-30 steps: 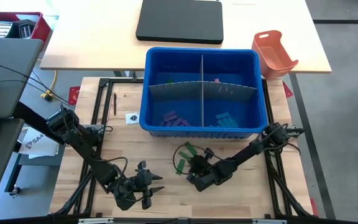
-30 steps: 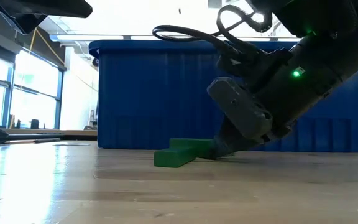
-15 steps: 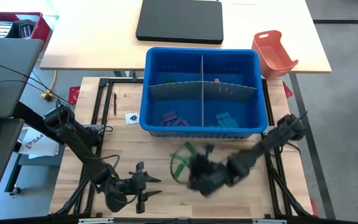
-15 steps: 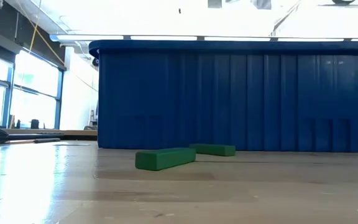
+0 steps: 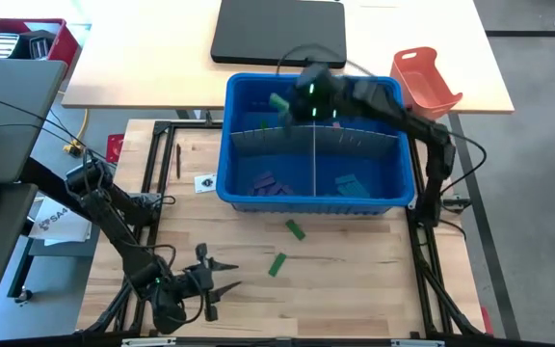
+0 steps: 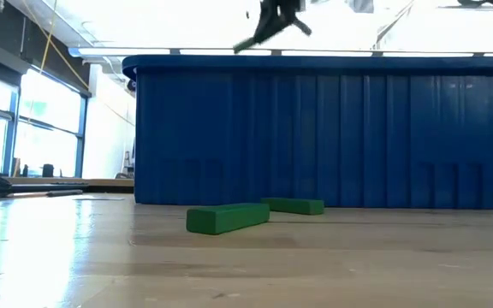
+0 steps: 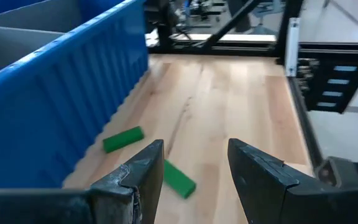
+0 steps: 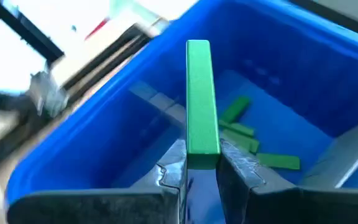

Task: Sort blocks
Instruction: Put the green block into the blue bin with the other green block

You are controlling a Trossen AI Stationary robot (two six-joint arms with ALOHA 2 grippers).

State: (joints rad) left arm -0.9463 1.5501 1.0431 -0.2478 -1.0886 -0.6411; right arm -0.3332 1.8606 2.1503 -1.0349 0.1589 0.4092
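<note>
Above the blue bin's point(image 5: 258, 89) far-left compartment, the right hand point(image 5: 287, 104) now hangs with a green block point(image 8: 201, 99) pinched between its nearly closed fingers, the block sticking straight out past the fingertips. A second ago that hand was low on the tabletop point(image 5: 355, 280) in front of the bin, down among the green blocks; since then it has lifted one away and swung it up over the bin wall. The wrist view shows several green blocks point(image 8: 244, 134) already lying in the compartment below, so this looks like the right place, and a release seems to be what comes next. Two green blocks are left on the tabletop just before the bin's front wall, one nearer the bin point(image 5: 296, 229) and one farther out point(image 5: 277, 264). The left hand point(image 5: 210, 289) waits at the tabletop's near-left, fingers apart and holding nothing.
</note>
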